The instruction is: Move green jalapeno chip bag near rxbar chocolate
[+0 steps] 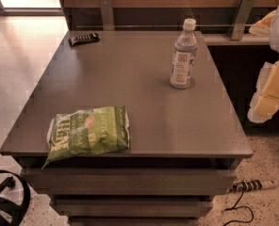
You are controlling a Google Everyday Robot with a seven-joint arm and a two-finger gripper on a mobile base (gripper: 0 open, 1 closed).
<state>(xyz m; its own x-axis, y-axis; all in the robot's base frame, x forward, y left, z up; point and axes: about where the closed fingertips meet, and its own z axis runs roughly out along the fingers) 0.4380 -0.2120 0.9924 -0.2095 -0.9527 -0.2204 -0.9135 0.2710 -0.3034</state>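
The green jalapeno chip bag (88,133) lies flat at the front left corner of the dark table (130,74), its lower end slightly over the front edge. The rxbar chocolate (84,38), a small black bar wrapper, lies at the far left corner of the table. My gripper (270,95), white and yellowish, hangs at the right edge of the view, off the table's right side and far from both the bag and the bar. It holds nothing that I can see.
A clear plastic bottle (183,55) with a white cap stands upright at the back right of the table. A wooden wall with metal brackets runs behind. A power strip (248,186) and cable lie on the floor at the right. A black chair base (7,199) is at the lower left.
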